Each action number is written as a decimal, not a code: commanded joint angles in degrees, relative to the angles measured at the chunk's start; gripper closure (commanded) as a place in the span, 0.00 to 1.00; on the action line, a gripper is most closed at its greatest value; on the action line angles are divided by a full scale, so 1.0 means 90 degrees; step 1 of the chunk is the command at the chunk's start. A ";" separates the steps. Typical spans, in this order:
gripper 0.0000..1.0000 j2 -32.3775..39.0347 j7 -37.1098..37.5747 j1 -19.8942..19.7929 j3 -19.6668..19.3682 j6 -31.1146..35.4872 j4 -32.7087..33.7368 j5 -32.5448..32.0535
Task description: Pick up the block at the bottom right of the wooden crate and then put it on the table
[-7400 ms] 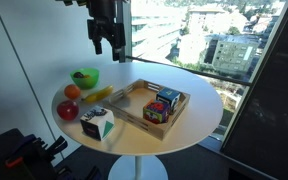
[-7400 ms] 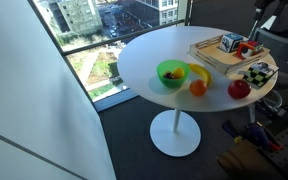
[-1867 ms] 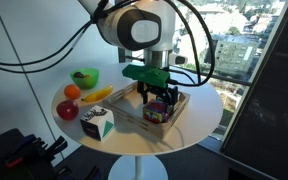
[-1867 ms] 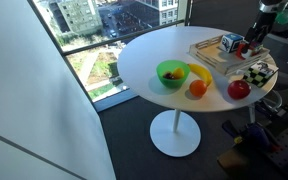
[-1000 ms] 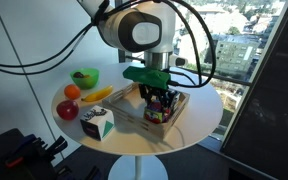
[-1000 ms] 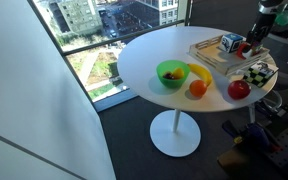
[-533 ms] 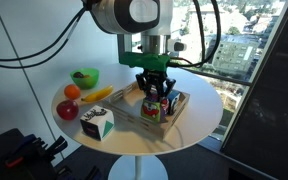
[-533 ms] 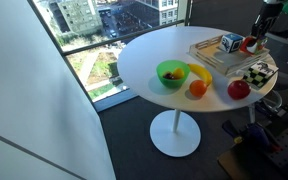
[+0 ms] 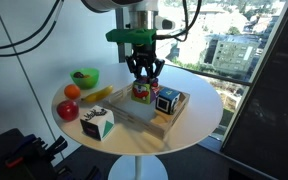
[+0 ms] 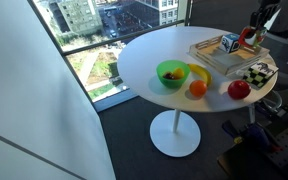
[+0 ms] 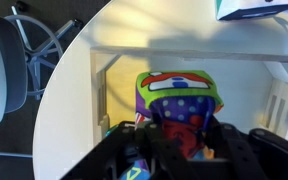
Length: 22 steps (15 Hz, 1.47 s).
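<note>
A round white table (image 9: 199, 105) fills the middle of an exterior view, with a shallow wooden crate (image 9: 132, 112) at its centre and a green bowl (image 9: 84, 77), a red apple (image 9: 68, 109) and a white cube (image 9: 97, 124) toward the left. The arm (image 9: 144, 15) comes down from the top centre, and its claw (image 9: 143, 80) is clamped on the red, multicoloured block (image 9: 142, 92), held over the crate's far side, just left of a black cube (image 9: 167, 101) in the crate. In the wrist view the block (image 11: 179, 100) sits centre frame between dark fingers (image 11: 239, 155), the crate beneath.
</note>
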 commanded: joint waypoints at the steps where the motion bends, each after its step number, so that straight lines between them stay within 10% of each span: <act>1: 0.84 -0.0325 0.0418 0.0176 0.0150 -0.0339 -0.0013 -0.0087; 17: 0.84 -0.0267 0.2675 0.0753 0.0674 -0.0685 0.0223 0.0001; 18: 0.59 -0.0265 0.2696 0.0757 0.0676 -0.0685 0.0222 0.0001; 22: 0.59 -0.0243 0.2695 0.0756 0.0675 -0.0684 0.0213 0.0001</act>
